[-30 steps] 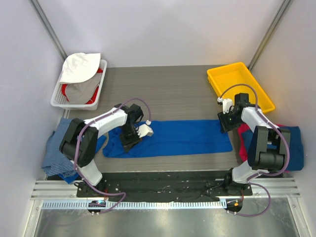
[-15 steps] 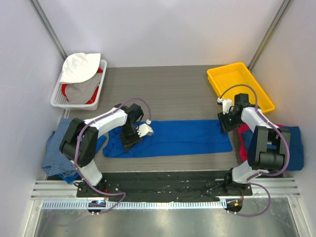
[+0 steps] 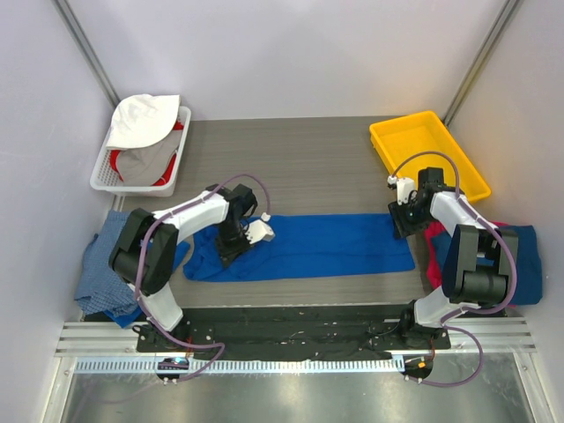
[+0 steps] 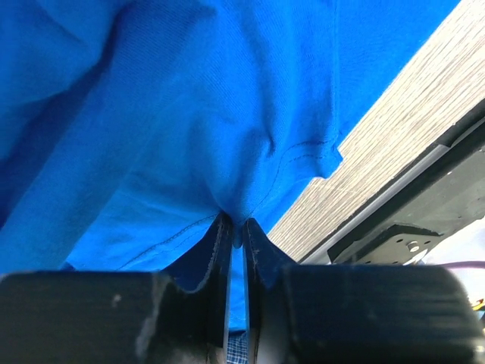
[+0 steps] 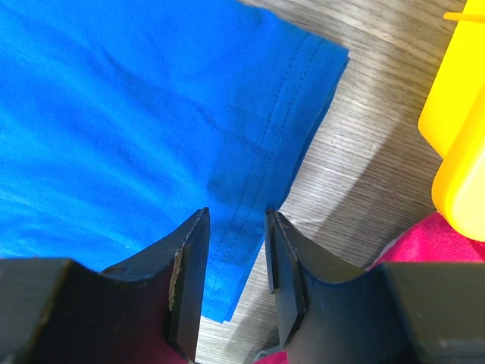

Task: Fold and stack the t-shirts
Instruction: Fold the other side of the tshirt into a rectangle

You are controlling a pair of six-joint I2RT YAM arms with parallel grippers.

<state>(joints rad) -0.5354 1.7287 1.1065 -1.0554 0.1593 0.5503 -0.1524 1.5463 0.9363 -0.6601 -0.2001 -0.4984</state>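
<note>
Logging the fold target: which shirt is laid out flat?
The royal blue t-shirt mid-table, stretched in a long strip, left hand near one end, right hand at the other. The left heap and right heap are crumpled.

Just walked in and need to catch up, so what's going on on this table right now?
The robot is mid-fold on a royal blue t-shirt, laid as a long strip across the table. The left gripper is pinched shut on cloth at its left end. The right gripper sits at the right-end hem with jaws apart, not gripping yet. A pink shirt lies at the table's right edge.
</note>
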